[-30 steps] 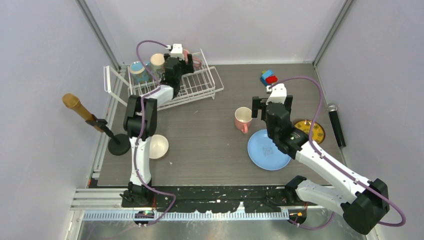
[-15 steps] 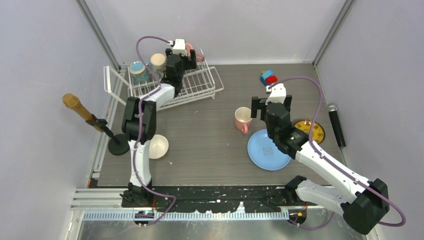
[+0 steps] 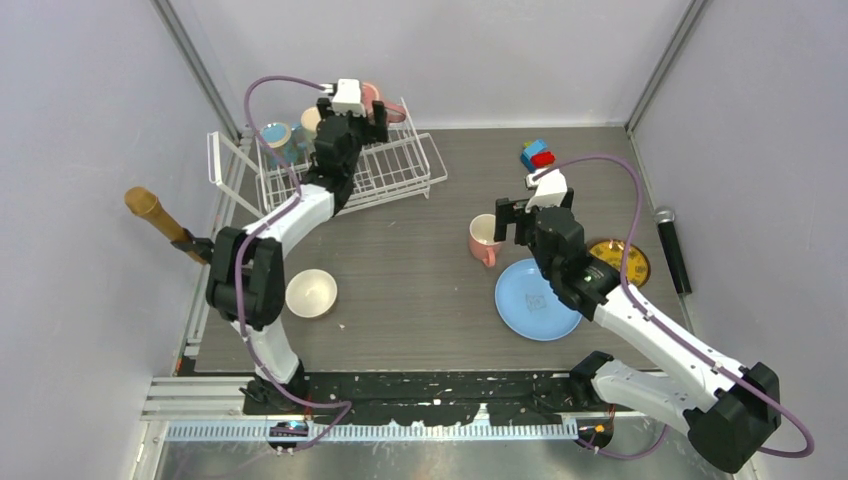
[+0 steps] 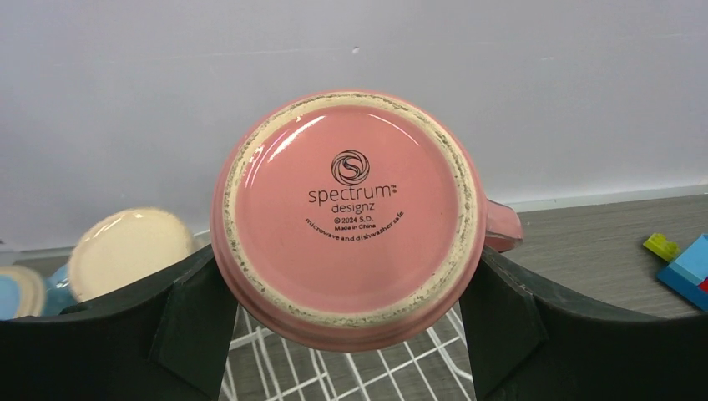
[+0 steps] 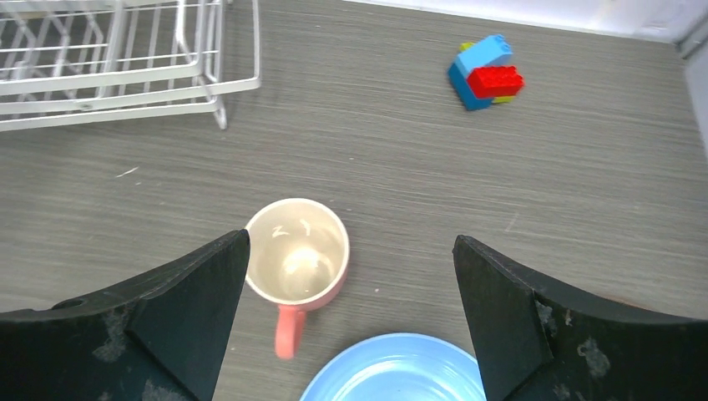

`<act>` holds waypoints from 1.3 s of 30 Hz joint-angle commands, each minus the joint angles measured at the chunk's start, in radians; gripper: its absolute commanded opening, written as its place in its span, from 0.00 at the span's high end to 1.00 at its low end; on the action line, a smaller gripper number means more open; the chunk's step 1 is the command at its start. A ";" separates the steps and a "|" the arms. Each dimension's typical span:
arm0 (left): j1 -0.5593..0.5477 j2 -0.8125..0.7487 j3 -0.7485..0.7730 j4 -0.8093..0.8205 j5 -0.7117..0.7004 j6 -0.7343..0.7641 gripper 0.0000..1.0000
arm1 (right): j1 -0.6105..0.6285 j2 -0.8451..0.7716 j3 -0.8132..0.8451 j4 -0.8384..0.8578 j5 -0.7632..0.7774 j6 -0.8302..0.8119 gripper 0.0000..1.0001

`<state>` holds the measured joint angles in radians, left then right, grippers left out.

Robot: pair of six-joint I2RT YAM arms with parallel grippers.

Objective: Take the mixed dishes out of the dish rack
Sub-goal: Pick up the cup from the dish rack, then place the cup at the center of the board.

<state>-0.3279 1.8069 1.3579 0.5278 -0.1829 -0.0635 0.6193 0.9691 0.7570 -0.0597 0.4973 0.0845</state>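
My left gripper [image 3: 366, 106] is shut on a pink mug [image 4: 349, 215] and holds it on its side above the back of the white wire dish rack [image 3: 385, 165]. The mug's base faces the left wrist camera, between the fingers [image 4: 196, 322]. A teal mug [image 3: 275, 135] and a cream mug [image 3: 309, 118] stand in the rack's left end. A second pink mug [image 3: 485, 240] stands upright on the table beside the light-blue plate [image 3: 536, 300]. My right gripper [image 5: 351, 251] is open and empty just above them. The yellow plate [image 3: 625, 262] is partly hidden by the right arm. The cream bowl [image 3: 311, 293] sits at the front left.
Colourful blocks [image 3: 537, 154] lie at the back right. A microphone on a stand [image 3: 155, 213] is at the left edge, and another microphone [image 3: 672, 245] lies at the right edge. The rack's side flap [image 3: 222, 160] hangs open on the left.
My left gripper has lifted the pink mug up and back out of the rack. My right gripper has shifted slightly left over the other pink mug.
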 commanded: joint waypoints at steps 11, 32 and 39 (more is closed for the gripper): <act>-0.017 -0.402 0.001 -0.545 0.124 -0.380 1.00 | -0.001 -0.089 -0.067 0.167 -0.554 0.055 0.01; -0.279 -0.713 -0.392 -0.328 -0.182 -0.804 1.00 | 0.001 0.408 -0.132 1.220 -0.709 1.043 0.07; -0.305 -0.720 -0.408 -0.284 -0.171 -0.874 1.00 | 0.008 0.478 -0.120 1.300 -0.722 1.095 0.10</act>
<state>-0.6155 1.1412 0.9264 0.0170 -0.3351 -0.8585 0.6193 1.4277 0.6003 1.0904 -0.2050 1.1145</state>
